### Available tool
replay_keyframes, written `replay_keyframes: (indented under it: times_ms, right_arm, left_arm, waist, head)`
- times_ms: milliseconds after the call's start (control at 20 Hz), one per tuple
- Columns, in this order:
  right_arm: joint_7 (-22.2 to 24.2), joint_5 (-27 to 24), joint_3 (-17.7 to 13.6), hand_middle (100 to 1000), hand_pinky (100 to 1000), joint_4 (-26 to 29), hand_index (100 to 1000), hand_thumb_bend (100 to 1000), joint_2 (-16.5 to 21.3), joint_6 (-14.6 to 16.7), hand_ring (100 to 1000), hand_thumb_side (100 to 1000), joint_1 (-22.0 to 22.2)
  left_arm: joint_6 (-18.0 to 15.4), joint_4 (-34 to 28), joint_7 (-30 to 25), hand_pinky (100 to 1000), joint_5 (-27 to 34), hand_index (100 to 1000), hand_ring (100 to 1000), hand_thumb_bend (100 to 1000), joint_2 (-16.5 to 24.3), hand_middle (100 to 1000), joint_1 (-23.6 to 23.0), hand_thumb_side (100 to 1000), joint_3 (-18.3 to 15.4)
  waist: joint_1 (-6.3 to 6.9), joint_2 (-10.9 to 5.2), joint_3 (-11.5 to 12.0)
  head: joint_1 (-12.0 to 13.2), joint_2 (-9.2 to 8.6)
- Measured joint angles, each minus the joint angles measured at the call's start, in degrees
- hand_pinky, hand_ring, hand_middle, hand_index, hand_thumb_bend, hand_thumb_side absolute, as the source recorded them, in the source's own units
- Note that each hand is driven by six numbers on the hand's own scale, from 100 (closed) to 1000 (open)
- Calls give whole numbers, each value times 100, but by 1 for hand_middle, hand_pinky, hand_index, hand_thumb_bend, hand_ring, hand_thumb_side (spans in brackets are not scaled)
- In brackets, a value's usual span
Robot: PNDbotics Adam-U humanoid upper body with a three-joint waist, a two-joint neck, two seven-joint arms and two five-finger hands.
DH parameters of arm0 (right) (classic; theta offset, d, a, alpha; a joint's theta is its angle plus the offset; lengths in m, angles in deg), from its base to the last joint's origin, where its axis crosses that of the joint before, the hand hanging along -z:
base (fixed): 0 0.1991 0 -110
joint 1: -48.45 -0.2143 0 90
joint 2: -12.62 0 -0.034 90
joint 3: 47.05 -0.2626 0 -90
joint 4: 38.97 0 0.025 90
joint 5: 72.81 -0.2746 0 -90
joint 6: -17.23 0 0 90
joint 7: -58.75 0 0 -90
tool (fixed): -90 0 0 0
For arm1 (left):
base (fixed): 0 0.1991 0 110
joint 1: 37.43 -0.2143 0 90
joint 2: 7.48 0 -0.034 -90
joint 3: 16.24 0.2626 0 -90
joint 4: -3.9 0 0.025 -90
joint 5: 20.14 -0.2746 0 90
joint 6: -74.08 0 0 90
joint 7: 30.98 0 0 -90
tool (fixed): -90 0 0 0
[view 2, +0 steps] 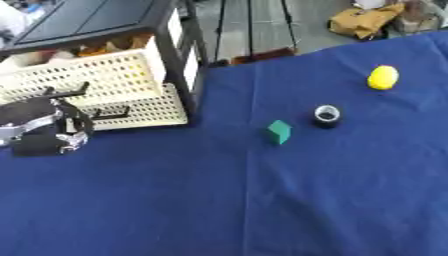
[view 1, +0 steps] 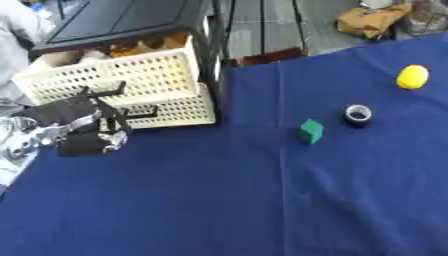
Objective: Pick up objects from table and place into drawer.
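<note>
- A dark blue cloth covers the counter [view 1: 219, 200]; beyond its far edge there is grey flooring and a brown bundle [view 1: 372, 20], nothing to do with the job.
- Three loose things wait on the cloth at the right, well apart from the drawers: a green block [view 1: 311, 131], a dark roll of tape [view 1: 357, 114] just beside it, and a yellow rounded object [view 1: 412, 76] further toward the far right corner.
- The cream perforated upper drawer [view 1: 114, 75] stands pulled out of its black frame [view 1: 122, 20], with brownish things already inside, so I judge it is kept open to receive the rest. A lower drawer [view 1: 171, 112] sits beneath it.
- The left hand [view 1: 83, 131] hangs in front of the drawers, low at the left; its fingers look curled in, and no object shows in them.
- The right hand is out of both views, though the remaining things lie on its side.
</note>
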Motion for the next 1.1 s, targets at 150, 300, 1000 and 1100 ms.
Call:
replay_keyframes:
  times_ms: [150,300,1000,1100]
  right_arm:
    - [4,0,18,508,430,0,583,100,-1,-4,604,973,-35]
    - [28,3,20,507,430,0,582,100,-2,-8,603,973,-56]
    - [75,72,30,503,427,0,581,100,-11,10,602,976,-87]
    - [90,98,34,503,427,0,581,100,-16,10,601,976,-87]
  left_arm:
    - [45,18,105,259,3,735,496,100,0,552,42,1000,2]
    - [97,68,220,223,19,691,468,100,0,518,99,1000,2]
    - [183,250,728,193,38,702,447,100,-47,499,259,1000,36]
    - [199,251,811,193,37,700,445,100,-47,494,263,1000,36]
  waist:
    - [22,22,-40]
    - [42,44,-86]
    - [129,156,-256]
    - [132,166,-265]
  head:
    - [29,-46]
    - [72,-84]
    - [160,-199]
    - [171,-200]
